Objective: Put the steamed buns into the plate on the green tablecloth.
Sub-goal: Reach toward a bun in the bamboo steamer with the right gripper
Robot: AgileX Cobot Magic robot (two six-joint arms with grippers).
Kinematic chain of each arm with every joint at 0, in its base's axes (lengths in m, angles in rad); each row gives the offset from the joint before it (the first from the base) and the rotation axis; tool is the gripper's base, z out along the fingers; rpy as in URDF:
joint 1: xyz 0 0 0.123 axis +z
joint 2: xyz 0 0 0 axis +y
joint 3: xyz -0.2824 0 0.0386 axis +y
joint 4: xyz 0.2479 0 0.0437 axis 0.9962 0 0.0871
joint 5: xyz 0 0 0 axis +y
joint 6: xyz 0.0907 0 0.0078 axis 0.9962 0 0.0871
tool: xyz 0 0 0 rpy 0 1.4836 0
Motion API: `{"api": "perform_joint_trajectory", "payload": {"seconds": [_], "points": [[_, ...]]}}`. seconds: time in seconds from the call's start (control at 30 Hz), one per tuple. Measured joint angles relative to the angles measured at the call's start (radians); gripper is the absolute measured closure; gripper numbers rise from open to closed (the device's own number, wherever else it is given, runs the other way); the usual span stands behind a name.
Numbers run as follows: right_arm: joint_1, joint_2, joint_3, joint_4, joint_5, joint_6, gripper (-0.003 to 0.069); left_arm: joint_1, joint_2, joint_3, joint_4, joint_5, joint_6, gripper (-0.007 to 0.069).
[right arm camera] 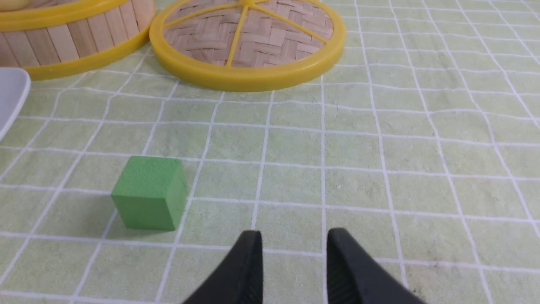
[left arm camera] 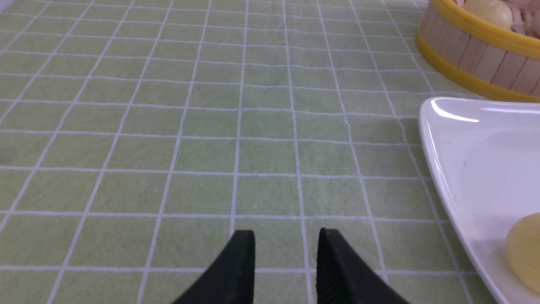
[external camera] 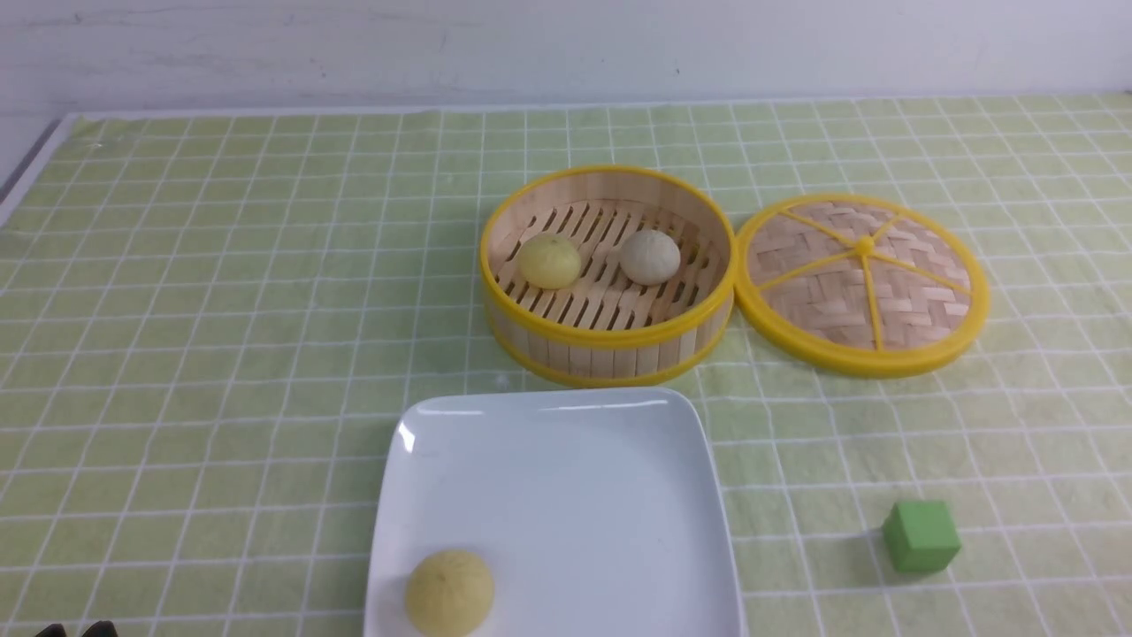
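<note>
- The green tablecloth covered the table. The white square plate lay on it at the near edge, just in front of the bamboo steamer.
- One pale yellow bun sat in the plate, in its near left corner and close to the rim.
- A second yellow bun and the grey-white bun rested on the slatted floor of the steamer. They were side by side and a little apart, the yellow one on the left.
- The woven lid lay flat on the cloth to the right of the steamer. Whether the two yellow rims touched could not be told.
- A green cube stood on the cloth to the right of the plate, well apart from it.
- The left gripper was over bare cloth to the left of the plate. Its jaws were parted by a narrow gap, with nothing between them.
- The right gripper was over the cloth near the cube, with the lid farther ahead. Its jaws were also narrowly parted and empty.
</note>
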Motion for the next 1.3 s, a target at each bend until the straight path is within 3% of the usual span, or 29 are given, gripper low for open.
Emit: {"api": "perform_joint_trajectory", "payload": {"seconds": [0.57, 0.67, 0.7, 0.87, 1.17, 1.27, 1.3], "points": [[0.000, 0.000, 0.000, -0.003, -0.004, 0.018, 0.0419, 0.000, 0.000, 0.000, -0.018, -0.001, -0.025, 0.0384], [0.000, 0.000, 0.002, 0.132, -0.015, 0.137, 0.0419, 0.000, 0.000, 0.000, -0.159, -0.012, -0.148, 0.0384], [0.000, 0.000, 0.005, 0.246, -0.020, 0.252, 0.0419, 0.000, 0.000, 0.002, -0.259, -0.020, -0.253, 0.0384], [0.000, 0.000, 0.006, 0.476, -0.028, 0.442, 0.0419, 0.000, 0.000, 0.004, -0.449, -0.055, -0.455, 0.0384], [0.000, 0.000, 0.006, 0.522, -0.083, 0.459, 0.0419, 0.000, 0.000, 0.006, -0.474, -0.230, -0.490, 0.0386], [0.000, 0.000, -0.027, 0.516, -0.116, 0.432, 0.0419, 0.000, 0.000, -0.009, -0.476, -0.234, -0.488, 0.0412], [0.000, 0.005, -0.092, 0.491, -0.139, 0.384, 0.0435, 0.000, 0.000, -0.070, -0.461, -0.193, -0.469, 0.0452]]}}
